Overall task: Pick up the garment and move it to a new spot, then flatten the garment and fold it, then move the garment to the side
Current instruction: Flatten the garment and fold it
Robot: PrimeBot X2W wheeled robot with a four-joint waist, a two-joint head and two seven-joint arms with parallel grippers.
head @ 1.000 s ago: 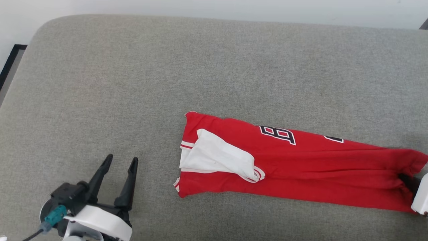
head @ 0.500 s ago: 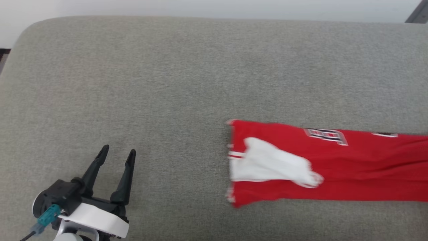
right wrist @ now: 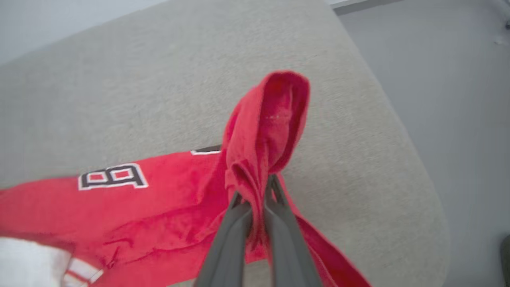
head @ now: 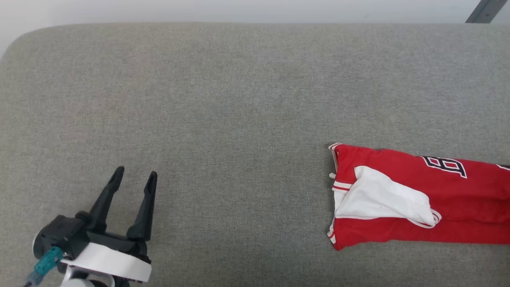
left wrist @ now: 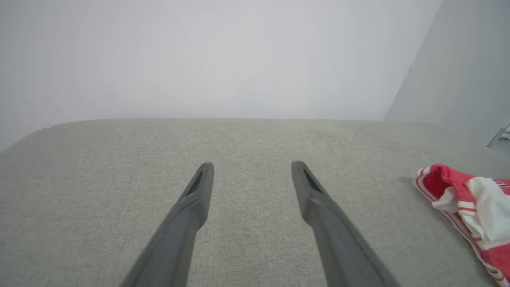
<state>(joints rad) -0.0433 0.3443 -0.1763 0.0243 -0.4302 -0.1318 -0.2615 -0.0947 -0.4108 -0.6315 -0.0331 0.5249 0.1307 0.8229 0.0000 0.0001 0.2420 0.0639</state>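
Partly beyond the head view's right edge, the garment [head: 466, 203]

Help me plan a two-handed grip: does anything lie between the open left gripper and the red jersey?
Nothing visible does. Only bare grey cushion separates the left gripper from the jersey. The right gripper is shut on its far end.

i see the garment [right wrist: 263, 119] between my right jaws as soft matt knit cloth; the cushion [head: 239, 99] under it is coarse grey weave; left fingers [left wrist: 193, 207] look matt plastic.
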